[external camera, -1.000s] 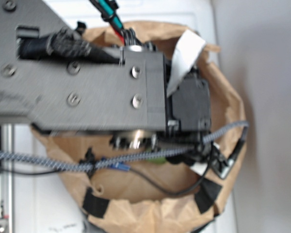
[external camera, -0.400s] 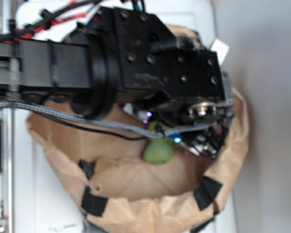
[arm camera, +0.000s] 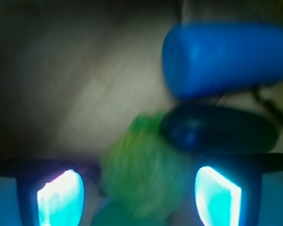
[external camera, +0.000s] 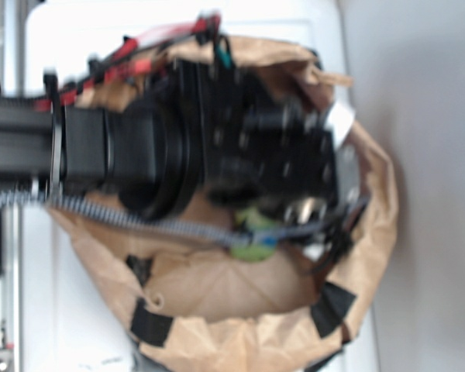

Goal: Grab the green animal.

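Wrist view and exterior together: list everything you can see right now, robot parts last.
green animal: one, fuzzy yellow-green, between the pincer's fingers, on the bag floor
dark green object: one, smooth, just beyond the animal
blue bottle: one, blue, farthest back
paper bag: one, brown with black tape patches, holding everything
braided cable: one, grey, crossing the bag mouth
arm: one, black, reaching into the bag
pincer: one, open, fingers glowing cyan
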You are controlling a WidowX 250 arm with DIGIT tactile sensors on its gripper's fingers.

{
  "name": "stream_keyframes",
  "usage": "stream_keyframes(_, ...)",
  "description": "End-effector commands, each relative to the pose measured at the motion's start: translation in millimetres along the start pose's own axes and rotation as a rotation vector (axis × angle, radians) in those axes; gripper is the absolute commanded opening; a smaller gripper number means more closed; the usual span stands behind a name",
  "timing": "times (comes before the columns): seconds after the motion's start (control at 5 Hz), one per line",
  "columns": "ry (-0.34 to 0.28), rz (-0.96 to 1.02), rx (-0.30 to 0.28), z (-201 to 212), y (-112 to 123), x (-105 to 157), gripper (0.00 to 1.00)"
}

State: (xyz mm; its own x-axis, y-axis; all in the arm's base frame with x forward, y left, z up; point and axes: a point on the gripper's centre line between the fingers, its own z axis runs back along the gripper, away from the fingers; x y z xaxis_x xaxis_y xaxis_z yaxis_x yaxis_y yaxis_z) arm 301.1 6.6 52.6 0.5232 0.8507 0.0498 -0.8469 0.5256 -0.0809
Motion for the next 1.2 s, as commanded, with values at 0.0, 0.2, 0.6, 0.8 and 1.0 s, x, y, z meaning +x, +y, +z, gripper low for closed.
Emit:
stream_keyframes(0.0,-0.037,-0.042,-0.064,0.8,5.7,-20.7,1.00)
stream_keyframes(0.2,-0.051,-0.023,-0.050,-12.3,1.2,-18.5,0.00)
stream_keyframes(0.6,-0.049,-0.057,-0.079,5.2,75.5,-44.3,0.00)
stream_keyframes(0.8,0.006,-0.040,-0.116,48.5,114.1,-69.8,0.00)
stream_keyframes(1.0,0.048,-0.009,-0.157,97.4,138.4,-75.4,0.00)
